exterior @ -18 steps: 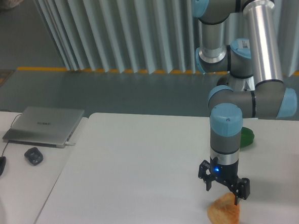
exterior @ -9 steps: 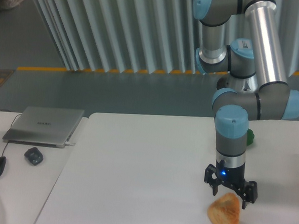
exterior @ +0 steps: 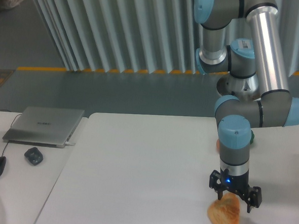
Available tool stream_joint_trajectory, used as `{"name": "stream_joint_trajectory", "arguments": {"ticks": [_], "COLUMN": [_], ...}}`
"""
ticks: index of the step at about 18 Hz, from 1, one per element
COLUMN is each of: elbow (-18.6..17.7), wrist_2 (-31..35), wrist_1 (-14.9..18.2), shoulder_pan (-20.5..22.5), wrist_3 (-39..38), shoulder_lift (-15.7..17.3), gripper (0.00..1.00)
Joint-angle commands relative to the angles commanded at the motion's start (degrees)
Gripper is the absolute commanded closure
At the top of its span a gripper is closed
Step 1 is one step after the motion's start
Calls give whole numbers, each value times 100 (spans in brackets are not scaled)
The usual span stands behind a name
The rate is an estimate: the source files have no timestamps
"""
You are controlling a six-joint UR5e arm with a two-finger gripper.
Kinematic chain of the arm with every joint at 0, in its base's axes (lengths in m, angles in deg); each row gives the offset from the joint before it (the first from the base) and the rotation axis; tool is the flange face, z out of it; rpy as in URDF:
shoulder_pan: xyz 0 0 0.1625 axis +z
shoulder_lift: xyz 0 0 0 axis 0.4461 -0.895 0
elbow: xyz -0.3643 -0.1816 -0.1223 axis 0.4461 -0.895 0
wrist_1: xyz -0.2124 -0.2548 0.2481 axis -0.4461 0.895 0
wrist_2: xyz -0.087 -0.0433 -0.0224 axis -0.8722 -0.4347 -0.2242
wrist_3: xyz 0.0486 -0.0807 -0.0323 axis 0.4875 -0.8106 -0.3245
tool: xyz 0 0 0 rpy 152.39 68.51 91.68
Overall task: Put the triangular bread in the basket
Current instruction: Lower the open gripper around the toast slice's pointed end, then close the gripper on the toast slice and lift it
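Triangular bread (exterior: pixel 224 219): lies on the white bench (exterior: pixel 135 172) at its near right edge, golden tip pointing away.
Hand (exterior: pixel 234 197): open, fingers spread to either side of the bread's tip, holding nothing.
Change: over the last second the hand has slid right and sunk lower, from beside the bread to astride its tip.
Meaning: a grasp looks near; the bread is not yet lifted.
Beyond the bread: a green pepper (exterior: pixel 250 137), mostly hidden behind the arm.
Far left of the bread: a computer mouse (exterior: pixel 33 155) and a closed laptop (exterior: pixel 44 126).
Basket: not in view.
Obstacles: none between hand and bread.
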Motion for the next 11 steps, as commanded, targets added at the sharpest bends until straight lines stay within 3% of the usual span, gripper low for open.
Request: {"name": "stream_joint_trajectory", "arguments": {"ticks": [2, 3, 4, 5, 11], "elbow": [9, 9, 0, 0, -26], "wrist_2": [-9, -9, 0, -17, -44], "wrist_1": [0, 0, 0, 17, 26], "shoulder_pan": [0, 0, 0, 0, 0], "wrist_3": [26, -9, -26, -9, 53], "shoulder_lift": [-9, -9, -9, 0, 35], "gripper": [4, 33, 70, 99, 100]}}
